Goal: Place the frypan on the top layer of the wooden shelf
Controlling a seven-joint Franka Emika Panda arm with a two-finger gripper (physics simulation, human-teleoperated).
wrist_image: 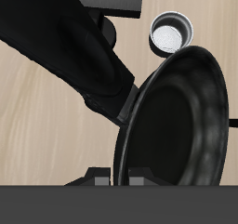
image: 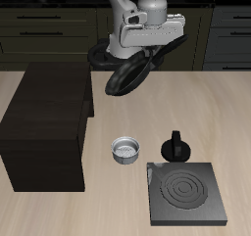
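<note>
The frypan (image: pixel 127 75) is round and black and hangs tilted in the air, held by its rim, beside the upper back corner of the wooden shelf (image: pixel 47 122). My gripper (image: pixel 145 52) is shut on the pan's rim. In the wrist view the pan's bowl (wrist_image: pixel 181 125) takes up the right part of the frame, its long handle (wrist_image: pixel 65 51) runs away from it, and my gripper (wrist_image: pixel 117 179) pinches the rim. The shelf is a large dark brown box with a flat top, standing on the table; its top is bare.
A small grey metal pot (image: pixel 125 150) stands on the table to the right of the shelf and shows in the wrist view (wrist_image: pixel 170 31). A black knobbed object (image: pixel 176 146) stands beside it. A flat square black stove plate (image: pixel 186 193) lies near the table's front edge.
</note>
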